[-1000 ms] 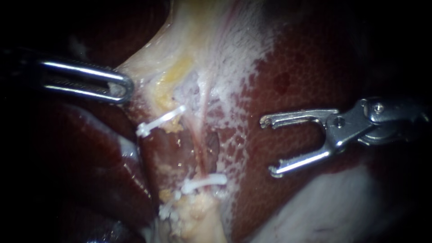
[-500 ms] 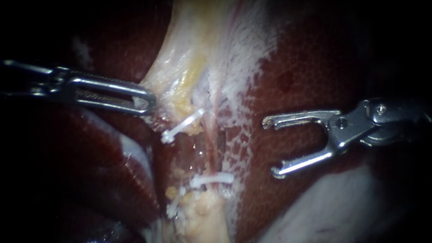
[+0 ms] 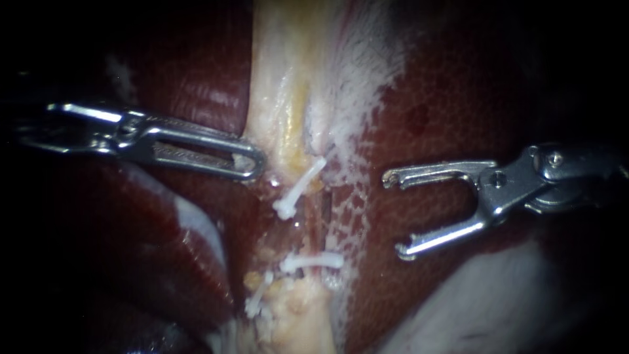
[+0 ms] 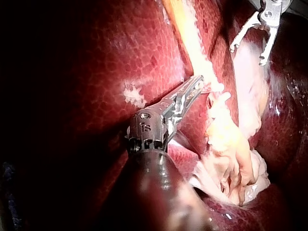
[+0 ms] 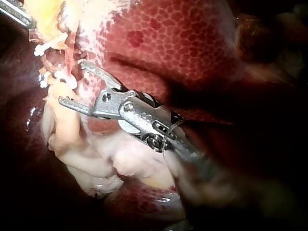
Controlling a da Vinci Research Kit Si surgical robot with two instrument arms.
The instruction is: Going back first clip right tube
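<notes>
White clips, three counted, are shown by the endoscope view but not made out in the left wrist view. Pale tissue above them is gripped by the claw of the left instrument; the claw of the right instrument is held open.

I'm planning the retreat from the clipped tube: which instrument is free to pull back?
Right. The right instrument has open, empty jaws over the liver, clear of the clips; the left instrument is shut on the pale tissue.

Dark red, mottled liver fills every view as the backdrop; the light falls strongest across its middle, leaving wet glints; toward the endoscope view's edges everything sinks into black.
</notes>
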